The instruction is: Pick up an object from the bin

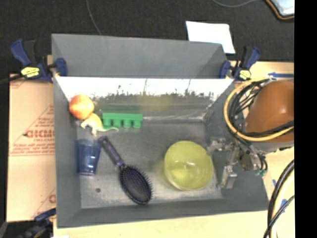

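Hovering low by the bin's (148, 58) wall, the claw (227, 165) hung just beside the yellow bowl (188, 165); released or clenched, I couldn't tell. Approach, I judged; next it needed to shift onto the bowl's near rim and grip.
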{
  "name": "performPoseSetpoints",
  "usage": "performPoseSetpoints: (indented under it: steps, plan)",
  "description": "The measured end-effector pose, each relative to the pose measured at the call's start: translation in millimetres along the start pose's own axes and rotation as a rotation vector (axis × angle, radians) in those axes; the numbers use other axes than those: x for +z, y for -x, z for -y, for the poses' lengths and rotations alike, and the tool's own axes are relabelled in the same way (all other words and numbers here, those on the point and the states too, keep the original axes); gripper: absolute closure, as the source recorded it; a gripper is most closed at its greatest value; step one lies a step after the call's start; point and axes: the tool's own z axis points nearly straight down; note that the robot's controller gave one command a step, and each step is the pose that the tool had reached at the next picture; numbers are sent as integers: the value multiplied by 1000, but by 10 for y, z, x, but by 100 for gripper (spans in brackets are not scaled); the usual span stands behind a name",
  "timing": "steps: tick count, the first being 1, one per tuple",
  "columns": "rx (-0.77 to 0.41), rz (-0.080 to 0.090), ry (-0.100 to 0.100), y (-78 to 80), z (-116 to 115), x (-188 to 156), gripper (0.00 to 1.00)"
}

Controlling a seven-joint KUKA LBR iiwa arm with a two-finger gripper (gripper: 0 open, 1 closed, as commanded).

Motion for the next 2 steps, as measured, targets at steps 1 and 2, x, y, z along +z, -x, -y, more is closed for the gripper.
performPoseSetpoints:
  steps: [1,2]
  plan:
    - [0,0,0,0,0,0,0]
    - [-339,-1,0,211,15,444,0]
